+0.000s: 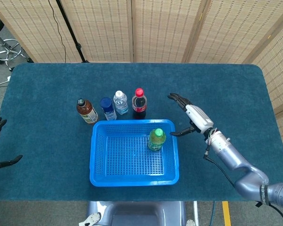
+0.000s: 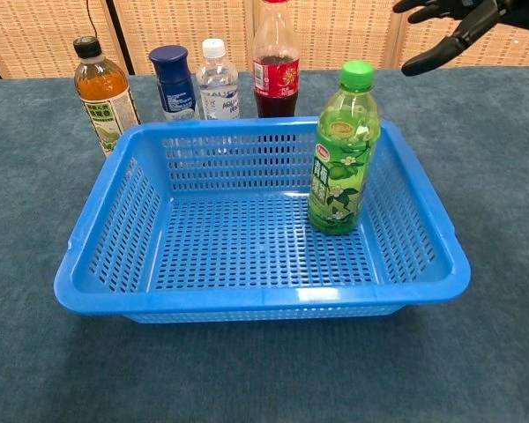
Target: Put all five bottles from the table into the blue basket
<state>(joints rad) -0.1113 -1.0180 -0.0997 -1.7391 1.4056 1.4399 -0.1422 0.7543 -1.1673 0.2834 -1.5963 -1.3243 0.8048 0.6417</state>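
Bottles: one in basket (image 1: 99, 175), four behind

Some label text (the larger print) on the bottles (image 2: 341, 167) is legible.

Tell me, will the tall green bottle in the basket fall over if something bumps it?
Probably fairly easily. The green bottle stands upright on the floor of the blue basket, tall and narrow, with nothing holding it; the right hand is open and away from it. It looks full, so likely heavy for its size. If it tipped, its round body would probably roll until the basket wall stopped it.
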